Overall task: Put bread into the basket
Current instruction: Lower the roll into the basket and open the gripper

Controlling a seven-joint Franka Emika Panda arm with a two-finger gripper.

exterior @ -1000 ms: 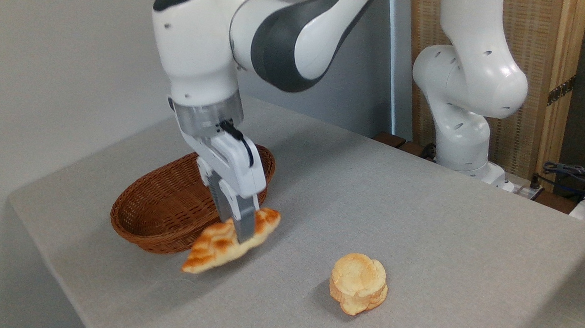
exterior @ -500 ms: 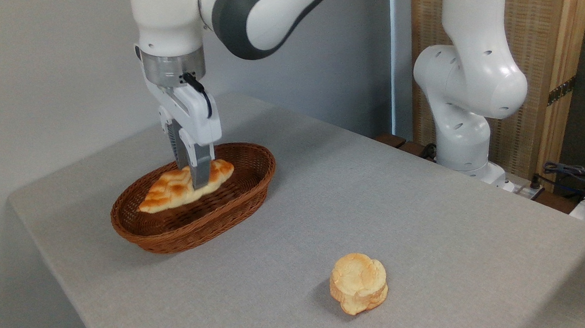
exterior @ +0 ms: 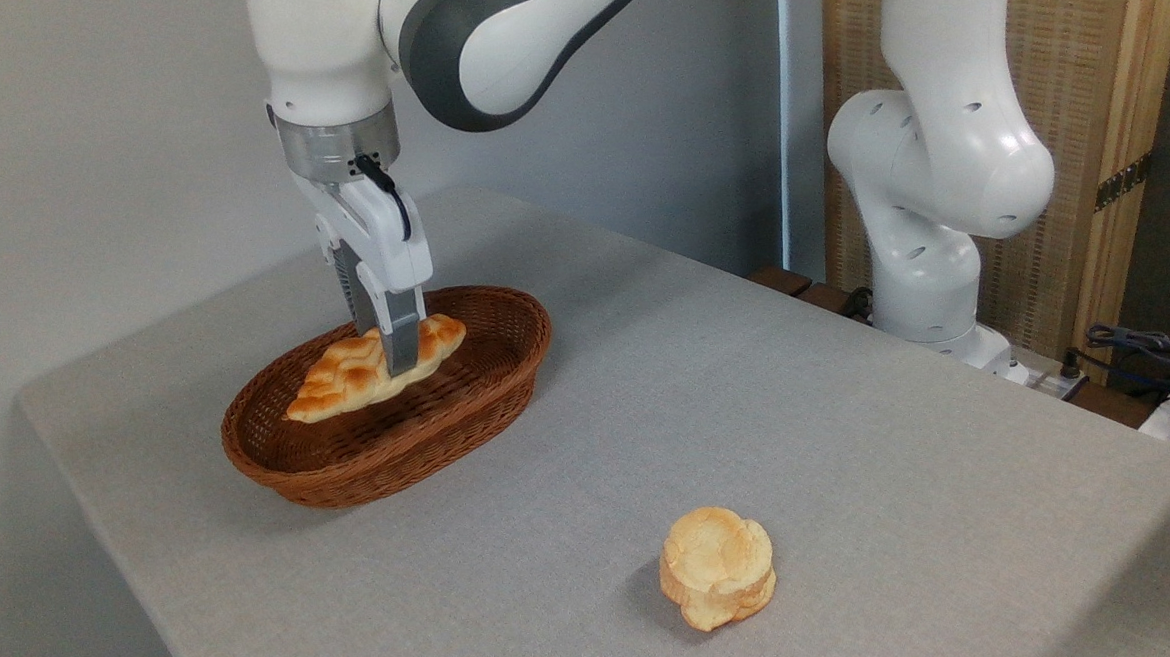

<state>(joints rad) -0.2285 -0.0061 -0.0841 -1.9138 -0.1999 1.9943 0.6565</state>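
The gripper [exterior: 397, 363] is opening on the bread [exterior: 375, 368], its jaws parting across the loaf a little right of its middle. A second ago the loaf hung outside the basket [exterior: 302, 463], in front of its near rim; half a second ago it was already over the basket, and since then it has shifted only slightly, its left tip sitting a touch further right. It is now tilted over the basket's hollow, right end higher, and whether that left tip touches the weave cannot be told.

The loaf is long and braided with pointed ends, its crust glossy golden-orange with browner patches. The basket is an oval of reddish-brown wicker, shallow, with a thick rolled rim, and stands near the table's [exterior: 850, 425] left corner, close to the left edge. The table wears a matte grey cloth with a fine weave. Toward the near edge, well apart from the basket, sits a bun [exterior: 718, 566], round, pale golden and lobed like a flower; it has not moved. The arm's shells are smooth white and dark grey plastic.
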